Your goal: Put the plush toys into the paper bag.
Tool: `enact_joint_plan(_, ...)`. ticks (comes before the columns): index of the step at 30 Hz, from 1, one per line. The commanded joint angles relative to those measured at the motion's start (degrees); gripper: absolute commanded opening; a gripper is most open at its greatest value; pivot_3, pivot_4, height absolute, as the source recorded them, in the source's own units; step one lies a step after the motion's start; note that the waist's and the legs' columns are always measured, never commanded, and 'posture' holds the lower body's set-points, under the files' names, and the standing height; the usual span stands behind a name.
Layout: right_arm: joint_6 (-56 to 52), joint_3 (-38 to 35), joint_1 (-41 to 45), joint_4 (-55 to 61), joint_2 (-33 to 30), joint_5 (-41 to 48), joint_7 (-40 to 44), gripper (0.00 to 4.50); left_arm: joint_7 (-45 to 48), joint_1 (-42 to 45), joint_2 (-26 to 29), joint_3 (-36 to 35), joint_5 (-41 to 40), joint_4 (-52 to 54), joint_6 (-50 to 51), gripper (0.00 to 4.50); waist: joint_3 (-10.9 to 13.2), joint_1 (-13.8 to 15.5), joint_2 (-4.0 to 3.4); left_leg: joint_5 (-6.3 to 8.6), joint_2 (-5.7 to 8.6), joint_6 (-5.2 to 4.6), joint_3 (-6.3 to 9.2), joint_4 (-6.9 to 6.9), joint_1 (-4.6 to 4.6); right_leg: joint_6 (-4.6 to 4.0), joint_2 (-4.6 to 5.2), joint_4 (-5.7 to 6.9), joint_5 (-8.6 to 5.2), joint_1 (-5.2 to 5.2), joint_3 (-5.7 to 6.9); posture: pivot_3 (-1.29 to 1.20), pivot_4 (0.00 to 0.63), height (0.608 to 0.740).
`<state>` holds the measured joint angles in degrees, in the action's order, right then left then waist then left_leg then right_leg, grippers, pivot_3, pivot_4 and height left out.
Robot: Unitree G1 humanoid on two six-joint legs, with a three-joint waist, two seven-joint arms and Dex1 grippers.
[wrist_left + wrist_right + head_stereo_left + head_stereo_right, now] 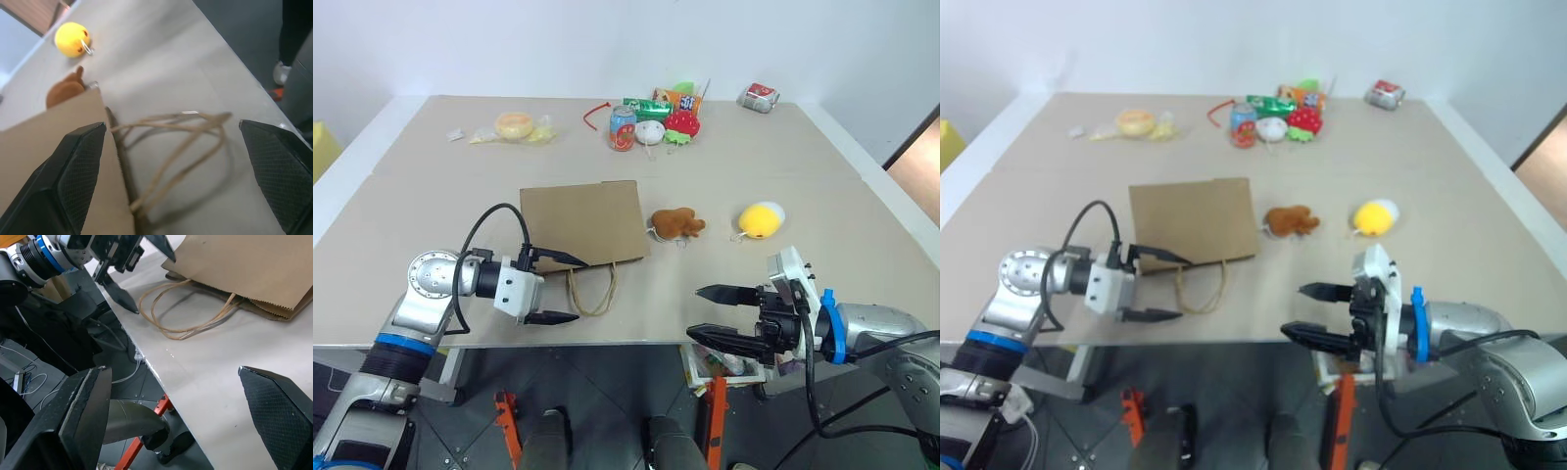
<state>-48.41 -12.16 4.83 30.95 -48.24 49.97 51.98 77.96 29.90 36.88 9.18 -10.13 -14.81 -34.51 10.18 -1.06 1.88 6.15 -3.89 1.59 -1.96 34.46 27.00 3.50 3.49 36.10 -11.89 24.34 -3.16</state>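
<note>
Flat on the beige table, the plain brown kraft paper bag lies near the middle, its two tan twisted-cord handles trailing toward the near edge at six o'clock. Just beside the bag, at its three o'clock, rests the small brown lumpy plush toy, apart from the paper as far as the head views show. Farther along at three o'clock sits the round yellow plush toy with a white end, near the brown one but not touching it.

At the bag's seven o'clock, the left hand hangs released, its two black fingers spread wide; the upper finger reaches over the bag's near corner and the lower one points past the handle loops. Whether that upper finger touches the paper cannot be told. At the yellow toy's six o'clock, over the table's near edge, the right hand is likewise released and grasps nothing, its fingers aimed toward the bag.

Across the table at twelve o'clock lies a cluster: a drink can, a white round plush and a red strawberry plush.
</note>
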Motion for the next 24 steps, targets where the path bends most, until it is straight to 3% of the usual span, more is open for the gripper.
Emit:
enact_joint_plan(1, 0.7, -3.4, 0.7, 2.0, 0.5, 2.4, -1.9, 4.45, 0.2, 2.6, -1.4, 0.4, -2.4, -0.1, 1.2, 4.5, 0.0, 0.0, 0.0, 0.0, 0.0, 0.0, 0.01, 0.0, -0.01, 0.0, -0.01, 0.0, 0.02, 0.0, 0.0, 0.0, 0.15, 0.74)
enact_joint_plan(2, 0.6, -3.4, 0.6, 2.1, 0.6, 2.5, -2.2, 4.5, 0.5, 3.1, -1.6, 0.5, -1.9, -1.4, 0.4, 4.11, 0.0, 0.0, 0.0, -0.01, 0.0, -0.02, 0.03, 0.0, -0.01, 0.02, -0.01, 0.01, 0.05, -0.01, 0.01, 0.0, 0.15, 0.74)
enact_joint_plan(4, 0.6, -3.4, 0.5, 2.4, 0.7, 2.7, -2.6, 4.5, 1.0, 3.6, -1.7, 0.6, -1.5, -2.7, 0.0, 3.85, 0.0, 0.0, 0.0, -0.02, 0.0, -0.03, 0.04, 0.0, -0.01, 0.02, -0.02, 0.01, 0.05, -0.01, 0.01, 0.0, 0.15, 0.74)
enact_joint_plan(5, 0.7, -3.4, 0.4, 2.4, 0.6, 2.6, -2.6, 4.5, 1.0, 3.8, -1.8, 0.6, -1.4, -3.1, -0.2, 3.39, 0.0, 0.0, 0.0, -0.03, 0.0, -0.05, 0.05, 0.0, -0.01, 0.02, -0.02, 0.02, 0.05, -0.01, 0.02, 0.0, 0.15, 0.74)
enact_joint_plan(8, 0.8, -3.4, 0.4, 2.4, 0.6, 2.6, -3.0, 4.5, 0.9, 4.4, -1.9, 0.9, -1.1, -4.1, -0.9, 2.71, 0.0, 0.0, 0.0, -0.05, 0.0, -0.08, 0.05, 0.0, -0.03, 0.03, -0.02, 0.03, 0.06, -0.03, 0.02, 0.0, 0.15, 0.74)
enact_joint_plan(9, 0.8, -3.4, 0.2, 2.5, 0.5, 2.8, -3.1, 4.5, 1.2, 4.7, -1.7, 0.8, -1.3, -4.3, -0.9, 2.17, 0.0, 0.0, 0.0, -0.05, 0.0, -0.09, 0.05, 0.0, -0.04, 0.03, -0.03, 0.03, 0.06, -0.03, 0.01, 0.0, 0.15, 0.74)
enact_joint_plan(11, 0.8, -3.6, 0.0, 2.6, 0.4, 3.0, -3.2, 4.5, 2.0, 5.4, -1.3, 0.4, -2.0, -4.8, -0.5, 1.91, 0.0, 0.0, 0.0, -0.06, 0.0, -0.09, 0.05, 0.0, -0.04, 0.03, -0.03, 0.03, 0.05, -0.03, 0.01, 0.0, 0.15, 0.74)
enact_joint_plan(12, 0.8, -3.7, 0.0, 2.6, 0.3, 3.0, -3.2, 4.5, 2.2, 5.9, -1.2, 0.2, -2.1, -5.3, -0.6, 1.28, 0.0, 0.0, 0.0, -0.06, 0.0, -0.09, 0.05, 0.0, -0.03, 0.04, -0.03, 0.03, 0.05, -0.03, 0.01, 0.0, 0.15, 0.74)
enact_joint_plan(16, 0.9, -3.4, 0.1, 2.6, 0.2, 2.9, -3.6, 4.5, 1.9, 7.0, -2.4, 0.5, -2.8, -6.1, -0.1, 0.12, 0.0, 0.0, 0.0, -0.07, 0.0, -0.1, 0.06, 0.0, -0.03, 0.04, -0.03, 0.03, 0.05, -0.04, 0.02, 0.0, 0.15, 0.74)
enact_joint_plan(22, 1.2, -3.0, 0.4, 2.5, 0.3, 2.6, -3.9, 4.5, 1.2, 7.4, -3.8, 0.5, -4.0, -5.5, 2.6, 0.04, 0.0, 0.0, 0.0, -0.07, 0.0, -0.12, 0.07, 0.02, -0.04, 0.04, -0.03, 0.03, 0.06, -0.06, 0.02, 0.0, 0.15, 0.74)
enact_joint_plan(24, 1.3, -3.1, 0.1, 2.8, 0.2, 2.7, -4.0, 4.5, 0.0, 8.0, -4.8, -0.4, -6.2, -3.6, 8.4, 0.04, 0.0, 0.0, 0.0, -0.08, 0.0, -0.12, 0.07, 0.02, -0.04, 0.05, -0.04, 0.04, 0.05, -0.06, 0.02, 0.0, 0.15, 0.74)
